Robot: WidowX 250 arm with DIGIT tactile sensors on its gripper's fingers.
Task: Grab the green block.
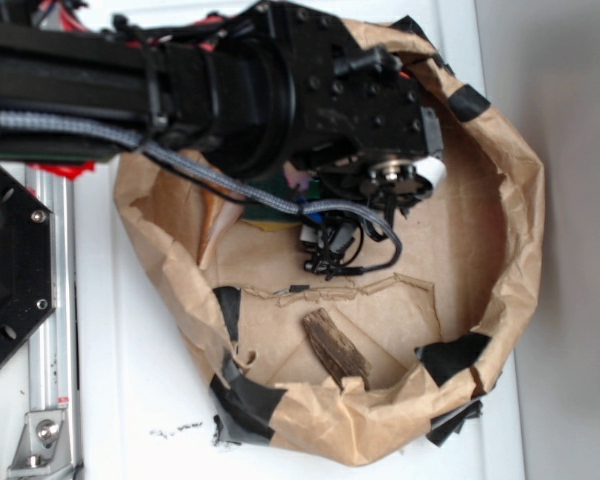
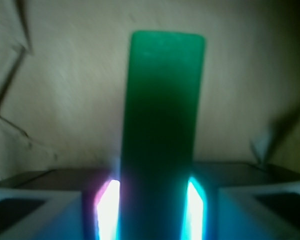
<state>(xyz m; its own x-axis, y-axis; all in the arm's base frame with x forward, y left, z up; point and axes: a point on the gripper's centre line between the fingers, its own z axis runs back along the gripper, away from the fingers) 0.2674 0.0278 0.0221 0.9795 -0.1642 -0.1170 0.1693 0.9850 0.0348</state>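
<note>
In the wrist view the green block (image 2: 162, 100) stands lengthwise between my fingers, its rounded far end pointing away over the brown paper floor. My gripper (image 2: 152, 210) is shut on the green block. Both glowing pads (image 2: 108, 210) press flush against its long sides. The block's near end is dark and runs out of the bottom of the frame. In the exterior view the black arm (image 1: 280, 90) reaches over the paper basin from the left and hides the fingers and the block beneath it.
A crumpled brown paper basin (image 1: 505, 250) patched with black tape (image 1: 450, 355) rings the work area. A brown piece of wood (image 1: 335, 348) lies near its front wall. A dark green and yellow patch (image 1: 272, 212) shows under the arm. A metal rail (image 1: 50, 300) runs at left.
</note>
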